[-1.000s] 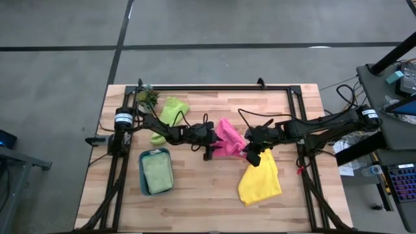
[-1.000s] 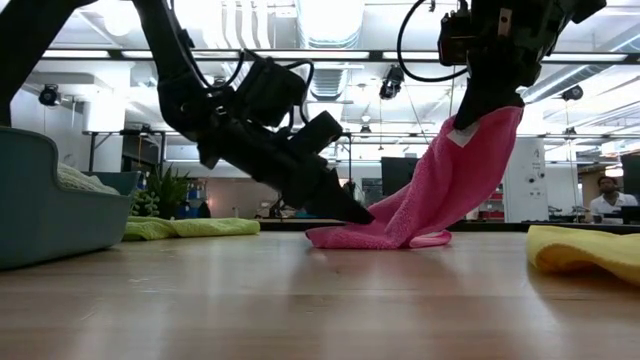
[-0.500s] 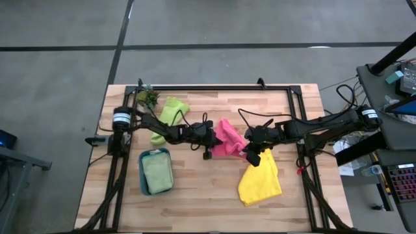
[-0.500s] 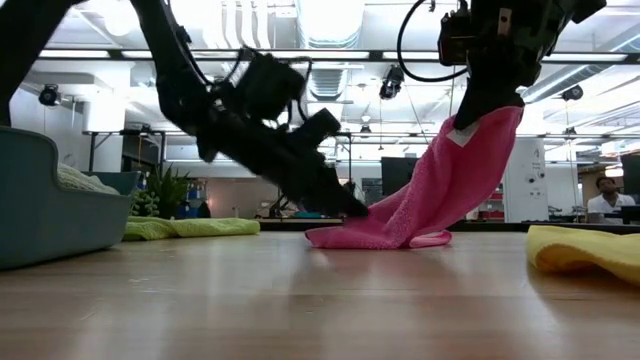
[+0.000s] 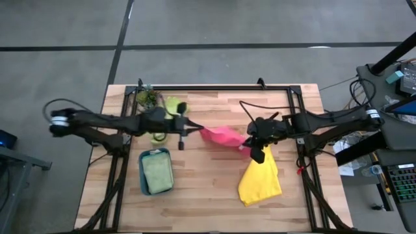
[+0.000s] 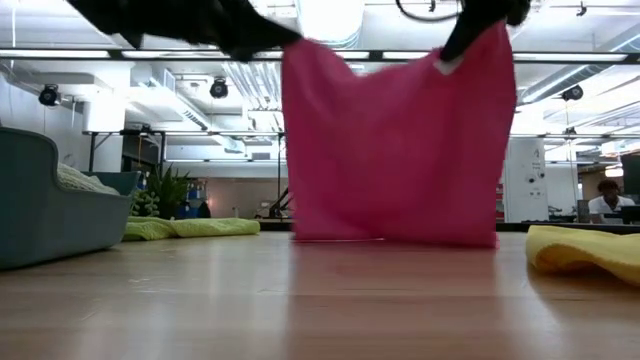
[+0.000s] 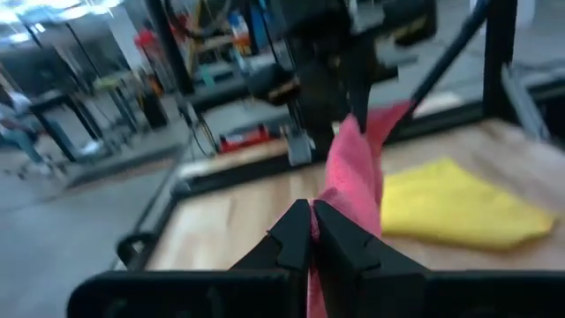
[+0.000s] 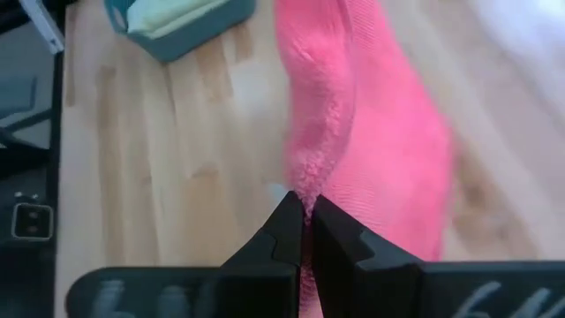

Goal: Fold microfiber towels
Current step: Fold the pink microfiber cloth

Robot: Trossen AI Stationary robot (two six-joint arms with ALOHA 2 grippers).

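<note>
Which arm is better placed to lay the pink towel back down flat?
Neither alone. The left pincer and right pincer each pinch a top corner of the pink towel, which hangs spread between them above the table. Lowering it together looks best.

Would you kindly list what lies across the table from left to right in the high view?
Teal tray with a pale green towel → left claw → pink towel stretched between both claws → right claw → yellow towel.
</note>
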